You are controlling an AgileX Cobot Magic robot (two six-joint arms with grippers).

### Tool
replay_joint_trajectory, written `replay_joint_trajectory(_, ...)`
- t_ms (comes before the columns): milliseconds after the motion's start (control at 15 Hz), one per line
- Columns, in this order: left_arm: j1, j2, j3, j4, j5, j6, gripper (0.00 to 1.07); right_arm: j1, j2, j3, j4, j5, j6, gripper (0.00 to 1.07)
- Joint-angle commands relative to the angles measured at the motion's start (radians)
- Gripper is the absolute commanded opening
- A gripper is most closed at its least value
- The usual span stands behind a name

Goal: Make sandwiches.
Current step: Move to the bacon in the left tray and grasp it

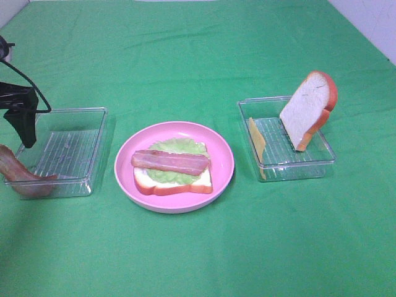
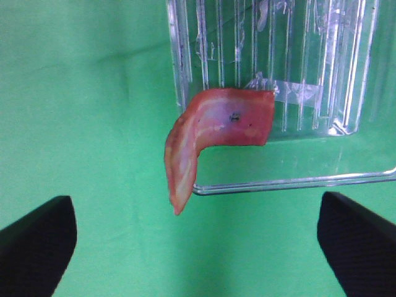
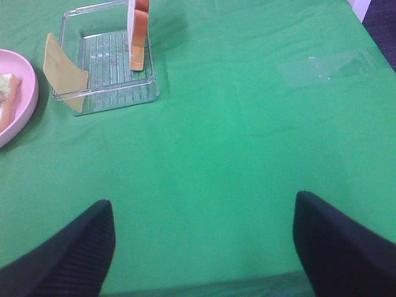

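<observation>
On the pink plate (image 1: 223, 179) lies the open sandwich (image 1: 173, 173): one white bread slice with an orange-brown crust, pale green lettuce (image 1: 179, 148) on it and a reddish bacon strip (image 1: 170, 162) on top. A second bacon strip (image 2: 216, 127) hangs bent over the corner of the left clear tray (image 1: 93, 148), also visible as bacon (image 1: 18, 173) in the high view. My left gripper (image 2: 198, 247) hovers open above this strip and holds nothing. My right gripper (image 3: 204, 247) is open over bare green cloth, away from the right tray (image 3: 105, 99).
The right clear tray (image 1: 309, 164) holds a bread slice (image 1: 309, 108) standing on edge and a yellow cheese slice (image 1: 257, 141) leaning on its left wall. A green cloth (image 1: 198, 247) covers the whole table. A pale wall shows at the far right corner.
</observation>
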Motion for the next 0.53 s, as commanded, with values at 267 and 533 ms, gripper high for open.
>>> replay_joint_trajectory(267,-0.001,0.070,0.007,-0.003,-0.033,0.002,0.99,-0.003,-0.029,0.002,0.003,-0.004,-0.008,0.77)
replay_joint_trajectory(533,-0.001,0.084,0.007,-0.003,-0.033,0.003,0.98,-0.003,-0.029,0.002,0.003,-0.004,-0.008,0.77)
